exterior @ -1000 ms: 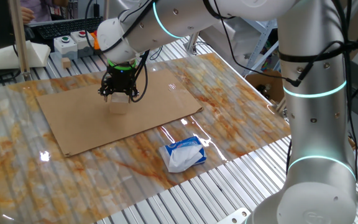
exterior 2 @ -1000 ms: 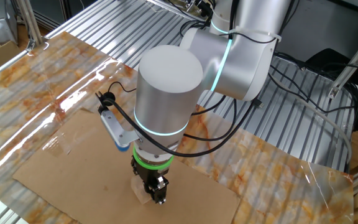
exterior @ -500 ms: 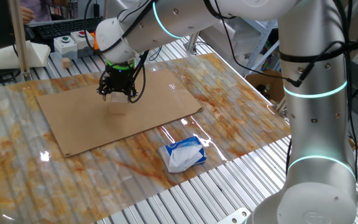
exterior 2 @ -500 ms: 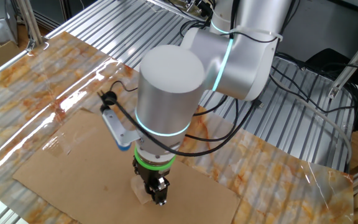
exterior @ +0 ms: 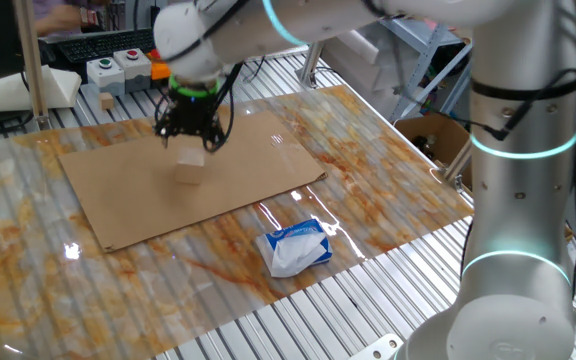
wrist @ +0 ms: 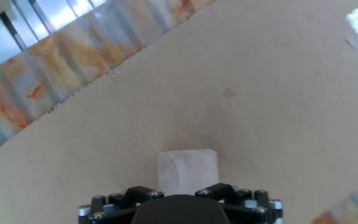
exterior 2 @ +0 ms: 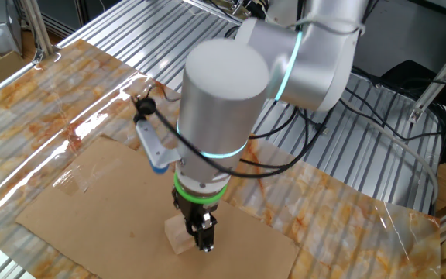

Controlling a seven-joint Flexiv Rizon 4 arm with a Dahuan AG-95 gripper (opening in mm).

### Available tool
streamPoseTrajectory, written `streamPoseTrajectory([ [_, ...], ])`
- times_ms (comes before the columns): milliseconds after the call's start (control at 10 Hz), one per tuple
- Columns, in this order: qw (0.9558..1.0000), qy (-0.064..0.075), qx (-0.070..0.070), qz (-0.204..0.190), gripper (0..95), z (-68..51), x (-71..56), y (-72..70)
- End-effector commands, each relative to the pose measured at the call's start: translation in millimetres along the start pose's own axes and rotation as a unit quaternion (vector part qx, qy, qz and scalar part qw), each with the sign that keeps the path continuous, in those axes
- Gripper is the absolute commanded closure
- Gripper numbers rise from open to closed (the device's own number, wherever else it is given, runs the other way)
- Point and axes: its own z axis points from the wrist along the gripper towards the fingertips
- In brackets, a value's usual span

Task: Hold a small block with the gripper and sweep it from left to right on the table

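Note:
The small block [exterior: 190,166], a pale tan wooden cube, rests on the brown cardboard sheet [exterior: 118,195] that lies on the table [exterior: 388,175]. The gripper [exterior: 193,138], black with a green ring, hangs just above the block with a gap under it; its jaws look spread and hold nothing. In the other fixed view the block [exterior 2: 178,235] sits beside the fingertips of the gripper [exterior 2: 205,240]. In the hand view the block [wrist: 188,168] lies free on the cardboard just beyond the gripper's black base [wrist: 179,208]; the fingertips are out of frame.
A white-and-blue tissue pack [exterior: 295,248] lies on the marbled top near the front edge. A button box [exterior: 118,68] stands at the back left. An open cardboard box [exterior: 430,135] stands off the right side. The white arm [exterior: 523,200] rises at right.
The gripper has risen off the block and moved slightly back; the block stays on the cardboard, no longer held.

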Motion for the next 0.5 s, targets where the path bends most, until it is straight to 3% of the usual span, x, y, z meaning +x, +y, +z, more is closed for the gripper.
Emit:
streamPoseTrajectory([
  [100, 0.9999, 0.012, 0.005, 0.005, 0.0, -21.2, -0.2, -6.3],
  [200, 0.9998, 0.019, 0.007, 0.01, 0.0, -24.8, 0.1, -7.8],
  [300, 0.999, 0.035, 0.013, 0.023, 0.0, -31.9, 0.8, -11.1],
  [500, 0.9983, 0.042, 0.019, 0.035, 0.0, -36.5, 1.0, -13.6],
])
